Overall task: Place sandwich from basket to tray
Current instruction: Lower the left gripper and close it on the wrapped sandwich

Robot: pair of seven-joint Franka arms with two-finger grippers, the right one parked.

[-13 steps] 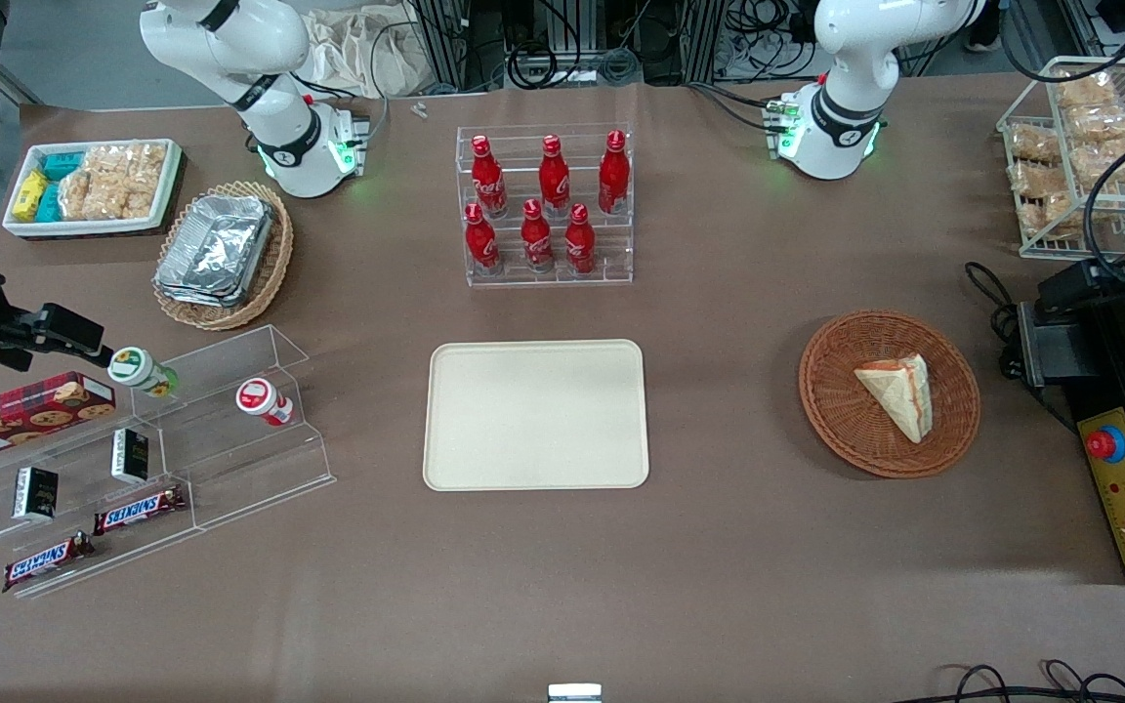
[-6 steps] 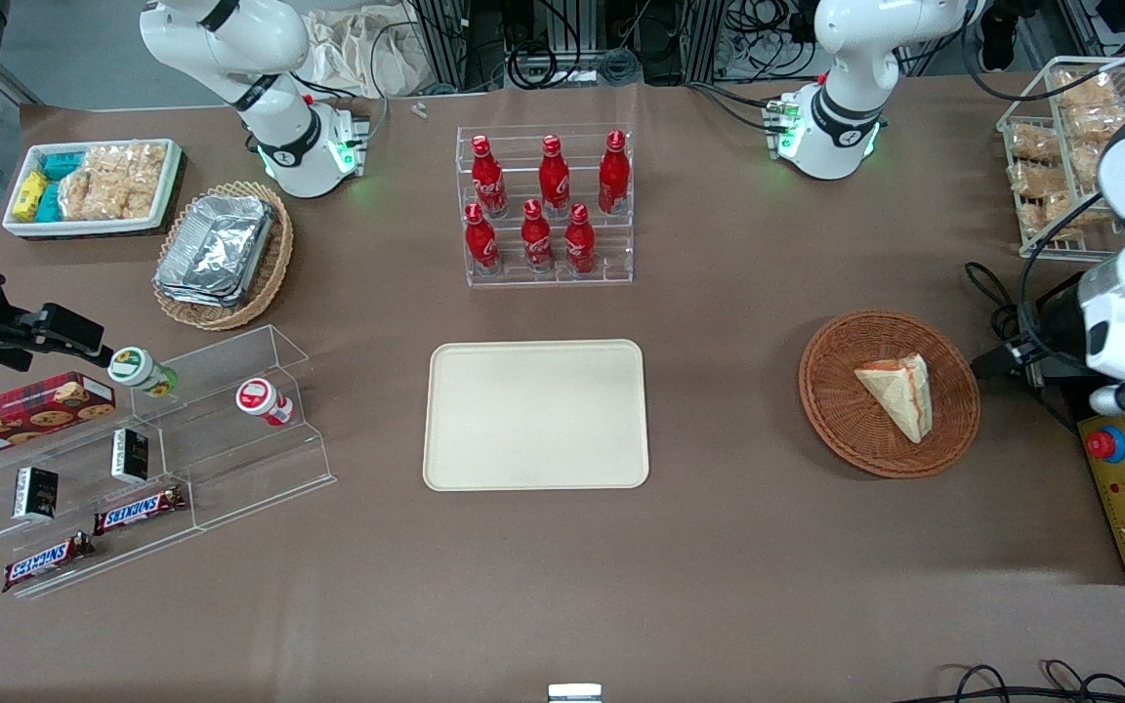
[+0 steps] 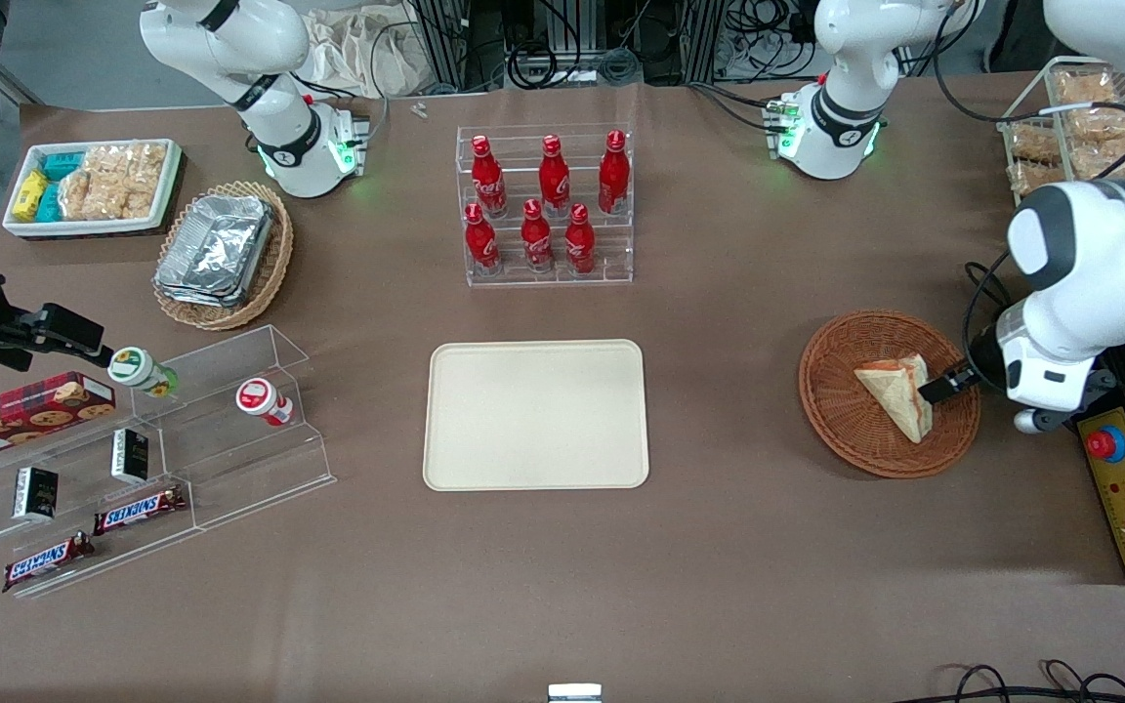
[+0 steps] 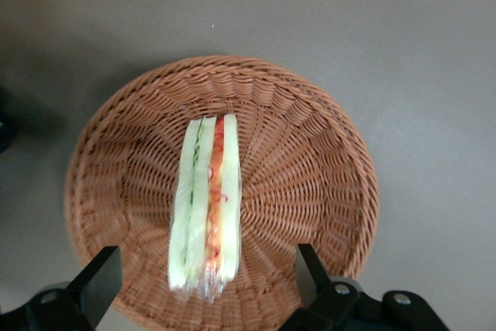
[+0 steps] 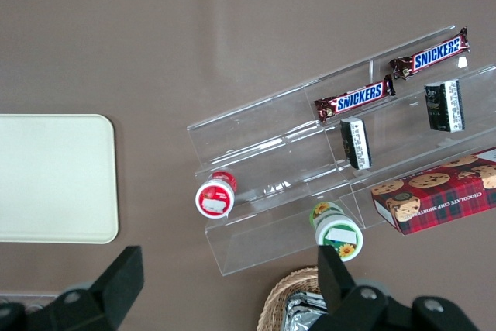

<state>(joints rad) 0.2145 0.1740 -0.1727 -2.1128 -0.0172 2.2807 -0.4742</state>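
Claw (image 4: 208, 277) of the left arm hangs over the basket (image 3: 841, 427), at the rim on the working arm's end of the tabletop (image 3: 719, 566). Wrist view shows both fingers (image 4: 97, 273) spread wide, one on either side of the sandwich (image 4: 206, 207), with nothing between them; we judge it above the wedge, not yet touching.

Sandwich lies inside the basket, cut edge toward the wrist camera: red and green filling between pale bread, clear wrap around it. From the front it is a pale triangle (image 3: 896, 392) resting on the weave, one dark fingertip (image 3: 943, 387) showing just beside its edge.

Tray (image 3: 535, 414) sits mid-tabletop, well apart from the basket toward the parked arm's end, bare. Rack of red bottles (image 3: 545, 205) stands farther from the front camera than the tray.

Step in hand, as we read it: approach and alignment for the pick. Nothing lifted yet.

Next move, our judgement: descend so the fingers straddle the wedge across its thickness, then close gently. The wrap looks slick and the bread soft, so too firm a grip may crush it.
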